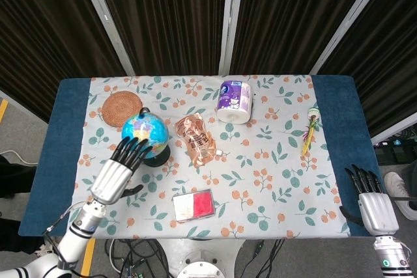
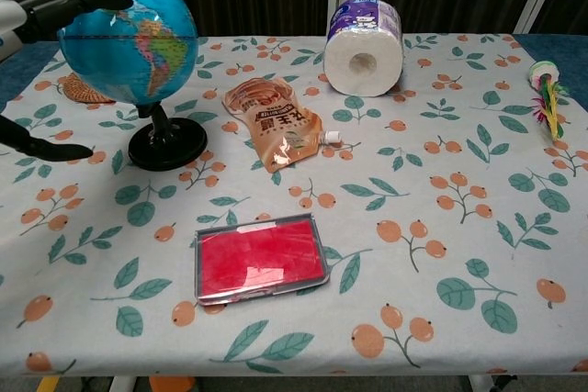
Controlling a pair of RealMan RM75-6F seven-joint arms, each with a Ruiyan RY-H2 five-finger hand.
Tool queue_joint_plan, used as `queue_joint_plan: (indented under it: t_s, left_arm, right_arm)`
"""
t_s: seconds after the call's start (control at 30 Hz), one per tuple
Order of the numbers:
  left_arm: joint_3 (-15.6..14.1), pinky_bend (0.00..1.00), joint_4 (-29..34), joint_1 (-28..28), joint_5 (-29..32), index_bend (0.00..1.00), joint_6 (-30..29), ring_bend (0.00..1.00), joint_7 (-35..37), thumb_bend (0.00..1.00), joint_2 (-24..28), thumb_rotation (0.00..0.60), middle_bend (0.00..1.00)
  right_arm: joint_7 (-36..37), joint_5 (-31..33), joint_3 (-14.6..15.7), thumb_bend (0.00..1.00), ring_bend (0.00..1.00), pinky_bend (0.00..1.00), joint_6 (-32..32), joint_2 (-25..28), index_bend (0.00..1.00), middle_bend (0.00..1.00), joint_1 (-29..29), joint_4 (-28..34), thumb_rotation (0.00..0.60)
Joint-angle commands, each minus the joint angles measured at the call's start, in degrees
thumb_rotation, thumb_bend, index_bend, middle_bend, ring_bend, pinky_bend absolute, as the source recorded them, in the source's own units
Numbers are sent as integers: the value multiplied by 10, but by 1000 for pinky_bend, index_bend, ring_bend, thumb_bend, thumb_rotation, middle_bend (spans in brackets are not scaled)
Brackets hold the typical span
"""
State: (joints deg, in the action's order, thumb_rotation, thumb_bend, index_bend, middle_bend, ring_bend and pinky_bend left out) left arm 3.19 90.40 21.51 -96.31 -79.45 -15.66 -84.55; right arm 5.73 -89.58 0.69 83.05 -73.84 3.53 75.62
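Left hand at globe

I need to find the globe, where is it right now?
The globe stands on the table's left side in the head view, between the woven coaster and the orange pouch, with the left hand at it.

We're looking at a staged lab setup: a table under a floral cloth, dark curtains on the far side, loose cables on the bare near floor.
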Motion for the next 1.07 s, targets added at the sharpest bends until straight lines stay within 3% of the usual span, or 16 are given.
queue_joint_plan:
  t_s: [0.03, 0.73, 1.07]
  left_arm:
    - [-3, 0, -4, -6, 5, 30, -6, 0, 3, 0, 3, 600, 0]
    - [4, 0, -57, -69, 97, 30, -42, 0, 75, 0, 31, 600, 0]
    - [-45, 0, -92, -144, 116, 30, -77, 0, 103, 0, 39, 600, 0]
  right_arm:
    - [0, 0, 0, 136, 0, 0, 0, 0, 0, 0, 0, 0, 600]
    - [-6, 0, 0, 136, 0, 0, 1, 2, 0, 0, 0, 6, 600]
    - [-11, 1, -1, 137, 0, 0, -2, 4, 0, 0, 1, 15, 600]
